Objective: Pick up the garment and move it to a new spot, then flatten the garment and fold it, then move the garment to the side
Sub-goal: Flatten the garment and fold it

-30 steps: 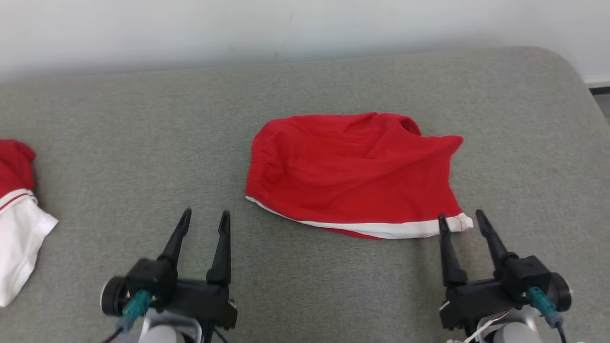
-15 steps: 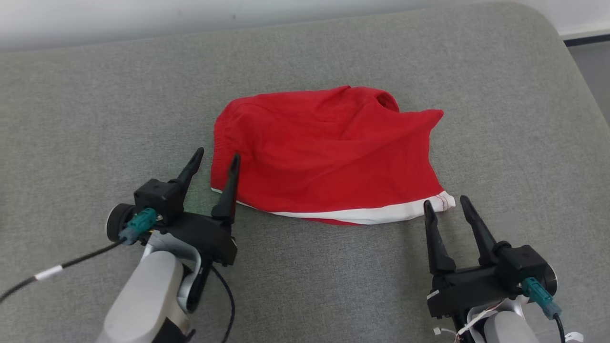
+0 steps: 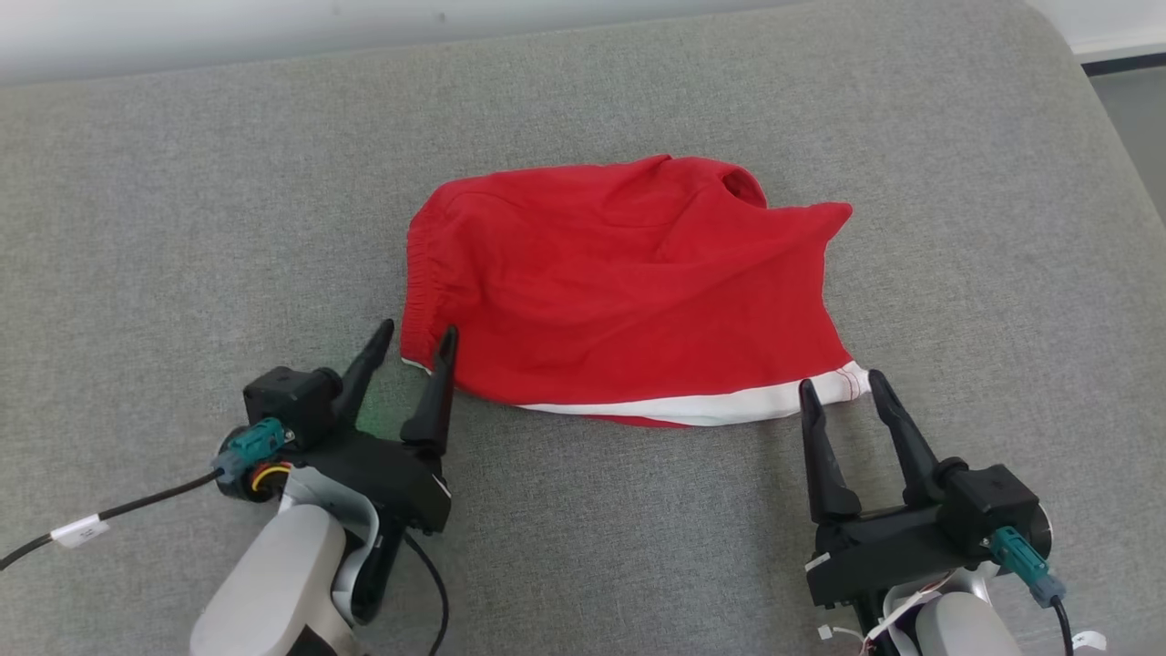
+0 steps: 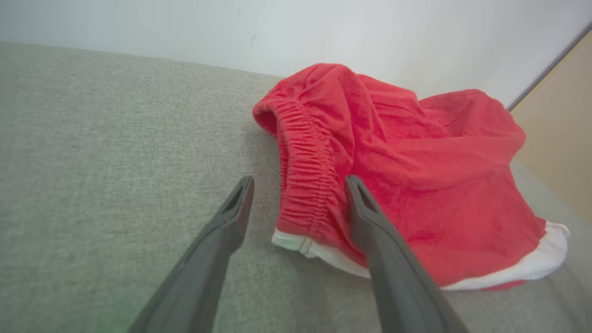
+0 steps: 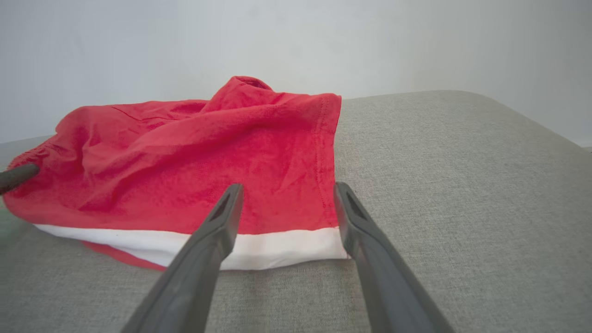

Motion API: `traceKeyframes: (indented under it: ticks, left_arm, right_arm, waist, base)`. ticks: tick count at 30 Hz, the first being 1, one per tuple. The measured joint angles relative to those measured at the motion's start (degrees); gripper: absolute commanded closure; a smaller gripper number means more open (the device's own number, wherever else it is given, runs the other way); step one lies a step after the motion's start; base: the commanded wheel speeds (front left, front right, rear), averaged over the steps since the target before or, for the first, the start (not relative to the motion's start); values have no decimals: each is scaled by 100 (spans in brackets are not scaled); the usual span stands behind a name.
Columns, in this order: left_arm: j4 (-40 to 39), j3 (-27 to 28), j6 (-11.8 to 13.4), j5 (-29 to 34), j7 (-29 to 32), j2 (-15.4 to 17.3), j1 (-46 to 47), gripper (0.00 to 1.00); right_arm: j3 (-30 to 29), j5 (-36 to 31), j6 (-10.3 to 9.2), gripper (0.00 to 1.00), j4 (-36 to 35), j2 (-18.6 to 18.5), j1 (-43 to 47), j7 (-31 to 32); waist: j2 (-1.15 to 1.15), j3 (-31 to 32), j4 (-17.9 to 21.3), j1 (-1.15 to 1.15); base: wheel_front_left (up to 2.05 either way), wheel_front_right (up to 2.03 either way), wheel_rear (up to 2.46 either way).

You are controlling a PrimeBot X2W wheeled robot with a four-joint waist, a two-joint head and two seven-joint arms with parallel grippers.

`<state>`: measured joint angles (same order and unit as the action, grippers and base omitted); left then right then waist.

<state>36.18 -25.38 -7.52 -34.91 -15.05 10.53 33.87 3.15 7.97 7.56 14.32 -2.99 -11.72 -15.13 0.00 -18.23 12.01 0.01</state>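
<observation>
Garment [image 3: 629, 292] bracketed at both near corners, not yet gripped

Within the last second the left gripper [image 3: 417, 330] has been brought from well apart on the couch [image 3: 182, 182] up to the waistband [image 4: 305, 185] corner, which is now straddled by its wide-spread fingers; nothing is held. The right gripper [image 3: 841, 383], equally wide and empty, is kept at the white hem [image 5: 277, 247] corner, much as before. The head camera has also been shifted, so the garment's displacement in that view is not taken as movement; it lies crumpled at the couch's middle. The pickup is judged imminent: both grippers need only be lowered and closed.
</observation>
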Motion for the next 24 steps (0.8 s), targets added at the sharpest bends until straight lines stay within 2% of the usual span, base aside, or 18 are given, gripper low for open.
traceKeyframes:
  ticks: [4, 5, 6, 14, 24]
  left_arm:
    - [-133, -205, 0, -302, 0, 23, -38, 0]
    - [-191, -263, 0, -387, 0, 36, -45, 62]
    - [-287, -335, 0, -392, 0, 76, -55, 100]
    - [-1105, -67, -1, -243, 0, 163, -443, 100]
    - [-1709, 165, -1, 170, 0, -44, -1318, 100]
  right_arm:
    - [76, 15, 0, 0, 9, 0, -7, 0]
    - [92, 25, 0, 0, 13, 0, -7, 0]
    - [118, 30, 0, 0, 12, 1, -7, 0]
    - [90, 59, 0, 0, 32, 1, 77, 0]
    - [78, 122, 0, 0, 180, 2, 123, 0]
  waist:
    - [0, 7, 5, 0]
    - [0, 9, 7, 0]
    - [0, 11, 9, 0]
    - [0, 84, -119, 0]
    - [0, 280, -694, -1]
  base:
    - [0, 0, 0]
    - [0, 0, 0]
    - [0, 0, 0]
    - [0, 0, 0]
    - [0, 0, 0]
